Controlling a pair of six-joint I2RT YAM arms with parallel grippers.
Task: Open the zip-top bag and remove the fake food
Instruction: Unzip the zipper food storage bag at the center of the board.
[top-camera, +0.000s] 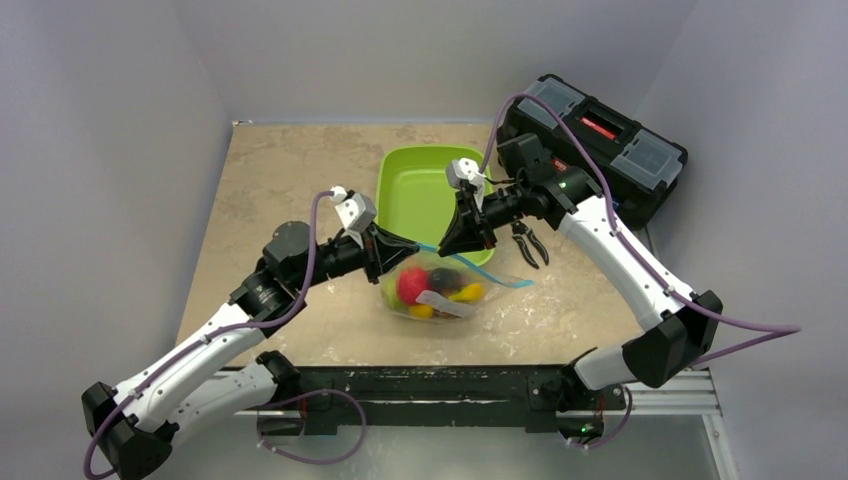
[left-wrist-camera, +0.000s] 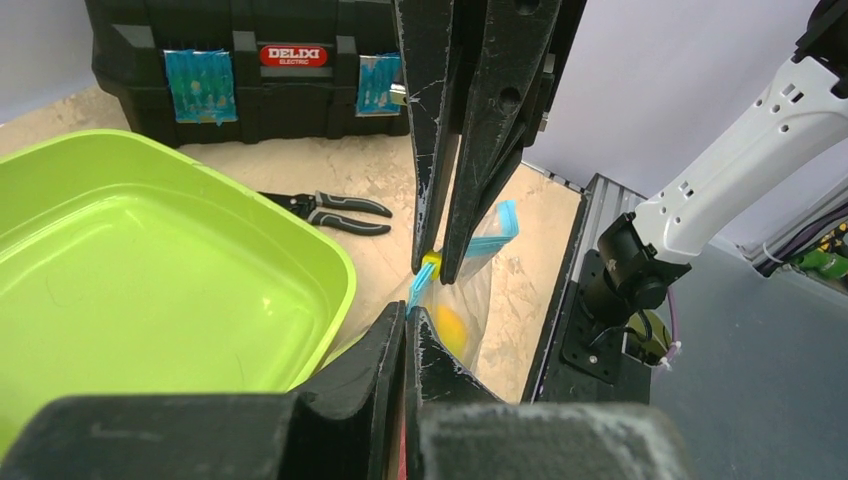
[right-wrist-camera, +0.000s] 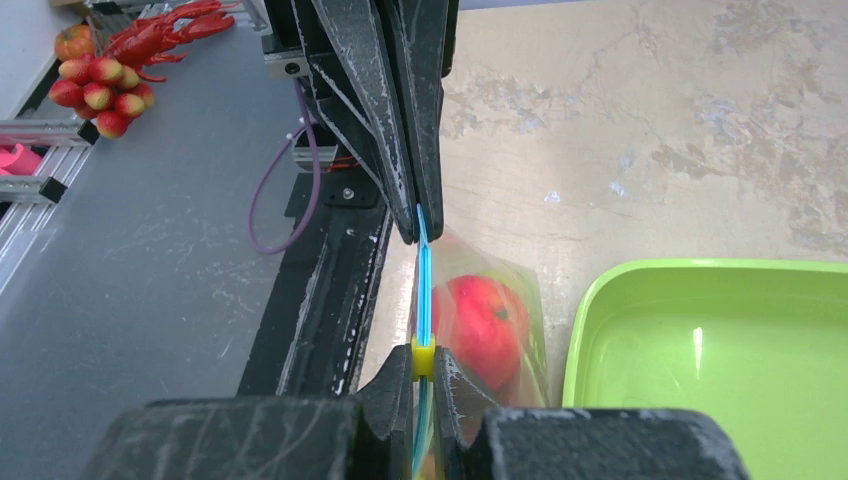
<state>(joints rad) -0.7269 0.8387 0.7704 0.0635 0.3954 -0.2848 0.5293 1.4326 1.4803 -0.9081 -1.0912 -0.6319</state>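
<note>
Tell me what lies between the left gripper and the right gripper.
Only a short stretch of the teal-blue zipper strip of the clear plastic zip-top bag, from left gripper to right gripper. Shows in both wrist views.

We are noting soft, even light coming from overhead in the top view: the table (top-camera: 290, 190) is reading bright, the arms are dropping only faint, diffuse shadows, and the whole frame is looking slightly soft. The zip-top bag (top-camera: 455, 300) is throwing pale glints off its crinkled plastic, and the lime-green tray (right-wrist-camera: 720, 400) is carrying a small white glare streak in the right wrist view. In both wrist views the fingers (left-wrist-camera: 365, 380) are blurring out of focus toward the bottom edge, while the table beyond is showing crisp.
</note>
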